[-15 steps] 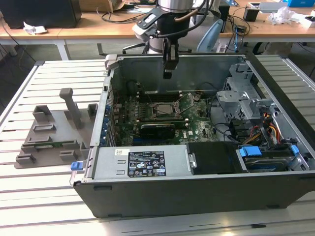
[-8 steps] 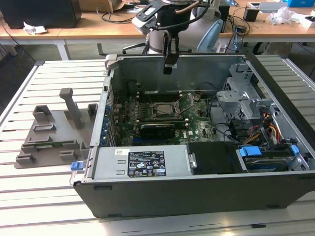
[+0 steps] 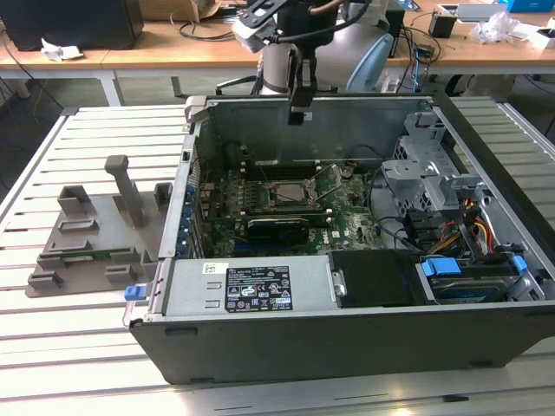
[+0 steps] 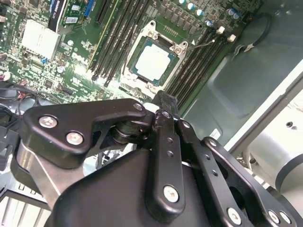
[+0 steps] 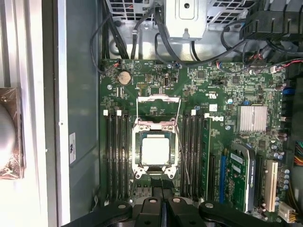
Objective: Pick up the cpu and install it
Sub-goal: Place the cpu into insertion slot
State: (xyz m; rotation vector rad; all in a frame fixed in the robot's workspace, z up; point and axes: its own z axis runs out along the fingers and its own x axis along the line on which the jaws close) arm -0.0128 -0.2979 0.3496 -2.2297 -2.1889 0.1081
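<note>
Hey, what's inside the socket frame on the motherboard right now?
The cpu lies flat inside the socket frame, silver top bare, retention plate swung open. What lies beneath it is covered.

Arm (image 3: 279, 69): grey metal tube, black cables (image 3: 347, 22) looped over the top, pale grey camera block (image 3: 251, 26) fixed near the wrist. Gripper (image 4: 165, 101): matte black, flat bar links (image 4: 85, 125) w/ rounded ends, pinned by silver screws (image 4: 75, 138) w/ socket heads, approx. two per link. Small round holes run along the centre bar. Bare steel-grey piece (image 4: 33, 175) sits under the links. Housing (image 4: 118, 194) behind is smooth, rounded, black.
</note>
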